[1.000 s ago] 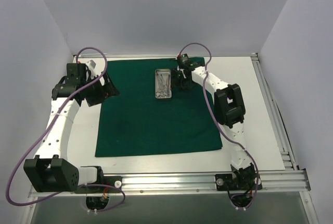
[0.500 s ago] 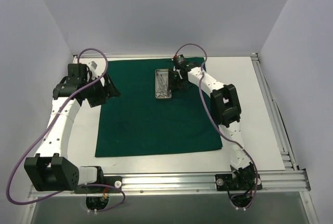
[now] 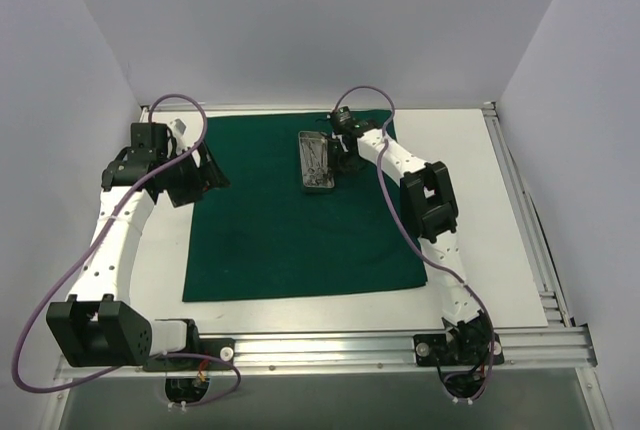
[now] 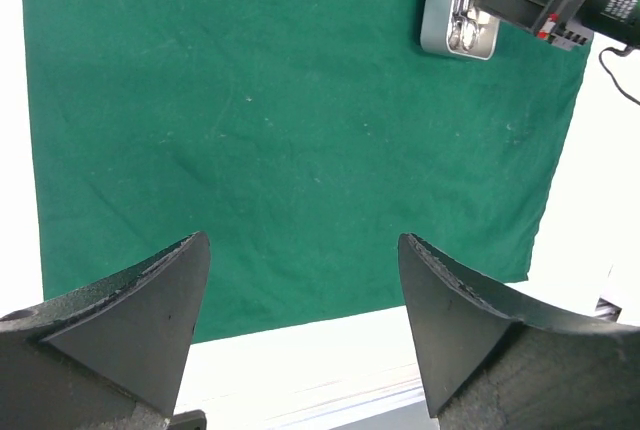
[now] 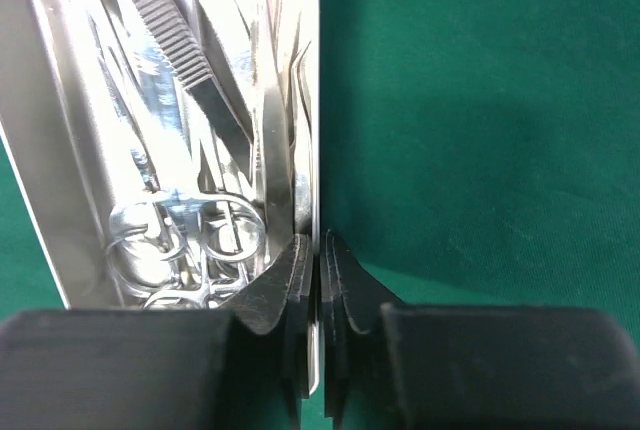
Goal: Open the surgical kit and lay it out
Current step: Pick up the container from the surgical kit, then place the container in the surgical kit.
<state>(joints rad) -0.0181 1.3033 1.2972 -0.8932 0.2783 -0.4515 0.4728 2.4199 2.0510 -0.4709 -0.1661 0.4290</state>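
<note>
The tray (image 3: 318, 162) sits at the far middle of the green cloth (image 3: 290, 240), which lies spread flat over the table (image 3: 490, 200); inside it the ring-handled forceps (image 5: 185, 230) and the tweezers (image 5: 165, 25) lie loose and crowded together. I judge the tray light and stiff, but thin-walled and slick, so it could twist or slide out of a pinch if I tilt it; the steel tools would rattle and shift with any jerk. The side wall is the only real place to take hold of it, and that is where my right gripper (image 5: 318, 250) is: pinched narrow on the tray's right-hand rim, one finger inside against the tools and one outside over the cloth. The cloth is soft and would drag and wrinkle if the tray were pushed across it rather than lifted. My right arm reaches far forward, wrist bent down to the tray; my left gripper (image 4: 302, 245) hangs wide apart and empty above the cloth's left edge, its arm curved up the left side, well apart from the tray.
</note>
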